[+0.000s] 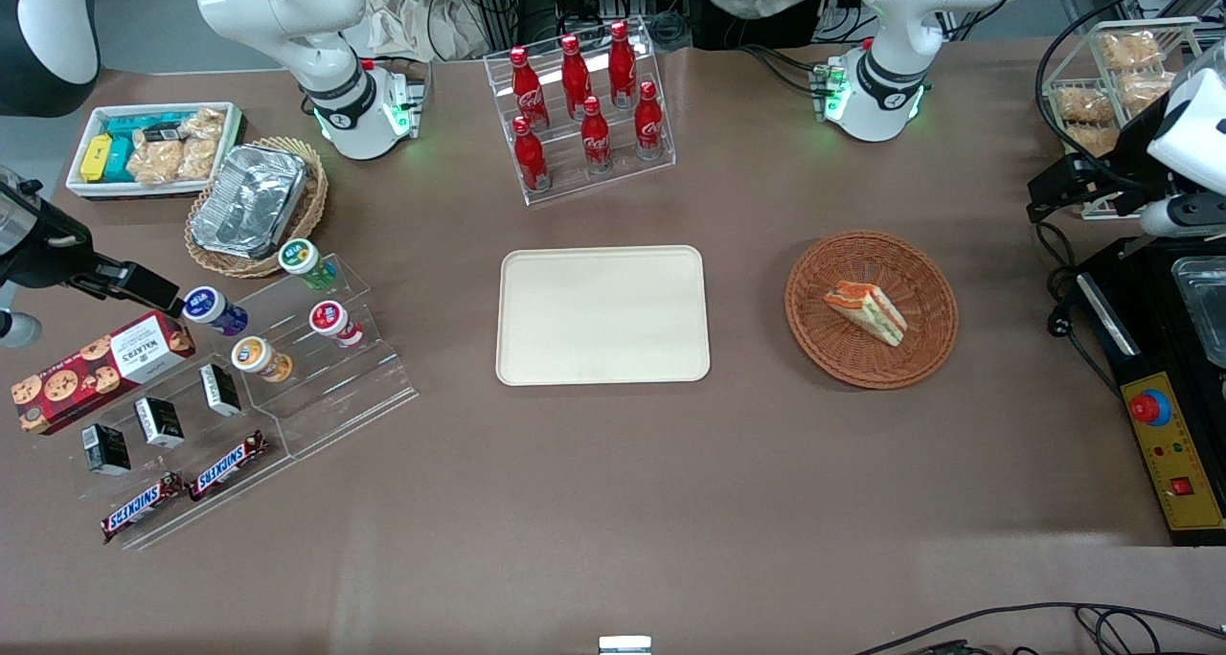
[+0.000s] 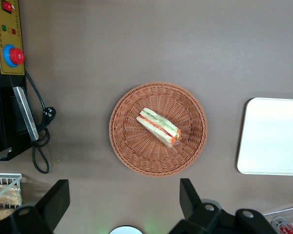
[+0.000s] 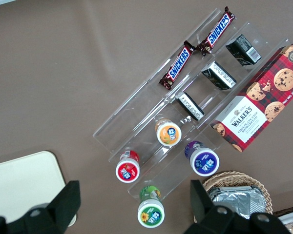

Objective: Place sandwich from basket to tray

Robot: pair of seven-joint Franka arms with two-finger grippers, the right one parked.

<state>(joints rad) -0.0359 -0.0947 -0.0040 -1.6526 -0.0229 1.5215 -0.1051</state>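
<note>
The sandwich [image 1: 867, 312], a white bread wedge with orange, red and green filling, lies in the round reddish-brown basket [image 1: 814, 339]. The cream tray [image 1: 603, 315] lies flat beside the basket, toward the parked arm's end, with nothing on it. My left gripper [image 1: 1039, 200] hangs high above the table at the working arm's end, apart from the basket. In the left wrist view the gripper [image 2: 123, 195] is open wide and holds nothing. That view also shows the sandwich [image 2: 158, 127] in the basket [image 2: 132, 146] and an edge of the tray [image 2: 273, 136].
A clear rack of red cola bottles [image 1: 584, 109] stands farther from the front camera than the tray. A black and yellow control box [image 1: 1173, 463] with a red button, a cable [image 2: 41, 146] and a wire rack of bagged pastries [image 1: 1111, 90] sit at the working arm's end.
</note>
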